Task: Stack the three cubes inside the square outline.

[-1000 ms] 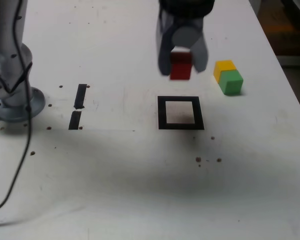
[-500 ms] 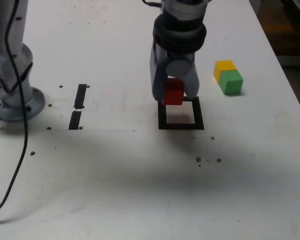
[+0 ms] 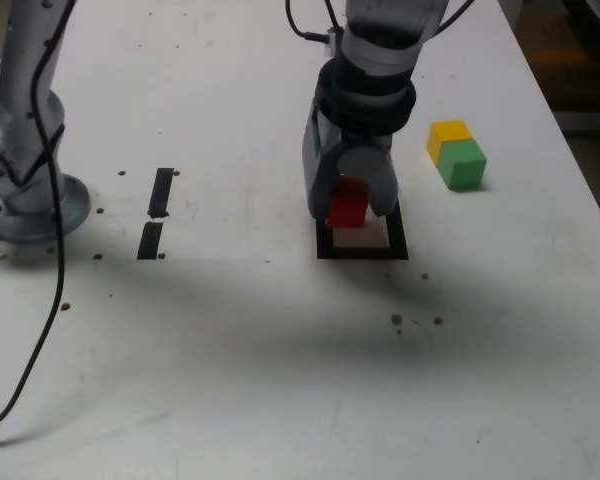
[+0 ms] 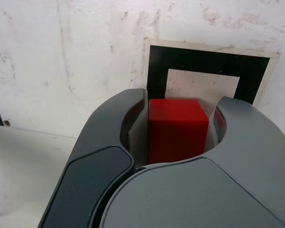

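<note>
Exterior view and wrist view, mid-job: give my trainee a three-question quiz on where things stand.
1. True or false: the gripper is shut on the red cube.
2. What touches the yellow cube? A) green cube B) square outline C) tape strips
3. Fill in: the gripper hangs over the square ____.

Key: 1 true; 2 A; 3 outline.

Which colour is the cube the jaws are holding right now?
Red. The red cube shows best in the wrist view, between the jaws of the gripper.
</note>
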`<state>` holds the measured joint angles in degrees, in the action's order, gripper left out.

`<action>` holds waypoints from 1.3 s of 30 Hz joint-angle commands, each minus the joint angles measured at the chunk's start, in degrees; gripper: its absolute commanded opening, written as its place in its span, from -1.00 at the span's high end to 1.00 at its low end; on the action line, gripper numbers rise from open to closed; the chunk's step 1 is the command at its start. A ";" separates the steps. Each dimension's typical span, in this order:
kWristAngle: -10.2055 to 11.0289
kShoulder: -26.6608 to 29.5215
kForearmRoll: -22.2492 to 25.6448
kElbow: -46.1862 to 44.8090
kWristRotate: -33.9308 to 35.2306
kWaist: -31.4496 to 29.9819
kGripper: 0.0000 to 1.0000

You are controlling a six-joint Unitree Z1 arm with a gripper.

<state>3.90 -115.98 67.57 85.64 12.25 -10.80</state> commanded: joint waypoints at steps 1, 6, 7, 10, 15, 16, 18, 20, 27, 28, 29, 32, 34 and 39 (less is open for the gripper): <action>0.11 -0.44 -0.57 0.43 -0.35 0.18 0.47; 0.39 -0.84 -1.83 1.18 -0.65 0.37 0.47; 0.38 -0.87 -1.95 1.21 -0.65 0.39 0.47; 0.09 -1.10 -2.14 1.23 -0.86 0.55 0.44; -1.30 -2.35 -2.10 1.15 -2.58 1.25 0.16; -1.46 -2.58 -2.08 1.11 -2.84 1.37 0.07; -1.53 -2.94 -2.03 1.04 -3.11 1.54 -0.10; -1.38 -3.12 -1.88 1.18 -3.35 1.66 -0.29; 0.56 -2.41 5.23 5.44 -3.99 1.82 -0.77; 0.97 -2.09 6.99 6.45 -3.91 1.86 -0.83; 1.40 -1.73 8.73 7.55 -3.83 1.90 -0.87; 2.95 -0.57 14.07 12.48 -3.70 2.01 -0.99; 4.27 -0.30 16.92 16.96 -4.19 2.26 -0.99; 6.04 -3.99 23.09 30.88 -9.30 6.22 -0.99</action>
<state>10.08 -118.83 90.27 110.31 3.38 -5.44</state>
